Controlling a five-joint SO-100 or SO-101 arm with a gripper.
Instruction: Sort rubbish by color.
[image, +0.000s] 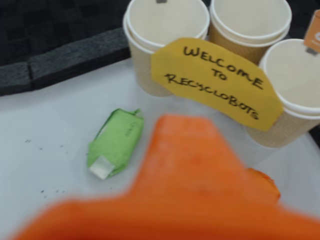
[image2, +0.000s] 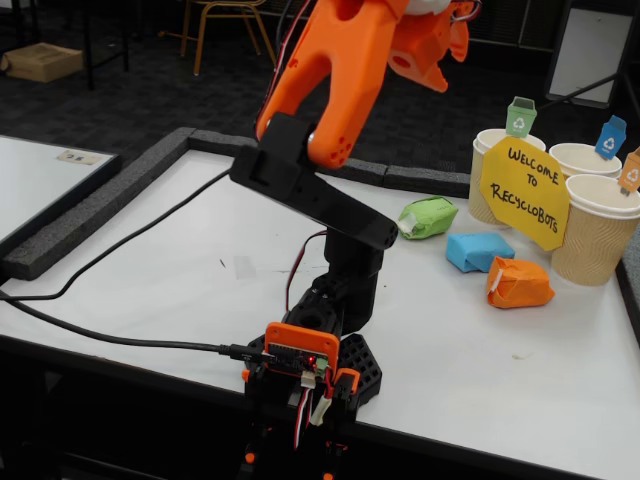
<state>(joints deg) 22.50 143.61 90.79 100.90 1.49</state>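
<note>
**A:** Where is the arm standing over the white table (image2: 520, 400)?

**B:** It is rearing up from its black base, the orange gripper (image2: 455, 30) hanging high at the top edge of the fixed view, well above everything on the table. In the wrist view the gripper (image: 200, 165) is filling the lower half as a blurred orange mass.

**A:** Is it clenching anything?

**B:** No. The fingertips are showing in the fixed view with nothing between them, though the wrist view is too blurred to show how the jaws are standing.

**A:** And the rubbish?

**B:** All three lumps are lying on the table, below the raised gripper and apart from it. The green lump (image2: 428, 216) is sitting nearest the arm's black link; in the wrist view the green lump (image: 116, 143) is lying just left of the orange body. The blue lump (image2: 479, 250) is resting to its right in the fixed view, and the orange lump (image2: 517, 283) beside that, toward the near edge. A sliver of orange paper is peeking out at the gripper's right side in the wrist view, probably that last lump.

**A:** What is behind them?

**B:** Three ribbed paper cups (image2: 598, 230) are standing together beyond the lumps, carrying green, blue and orange tags, with a yellow sign (image2: 525, 192) reading "Welcome to Recyclobots" leaning across their fronts.
</note>
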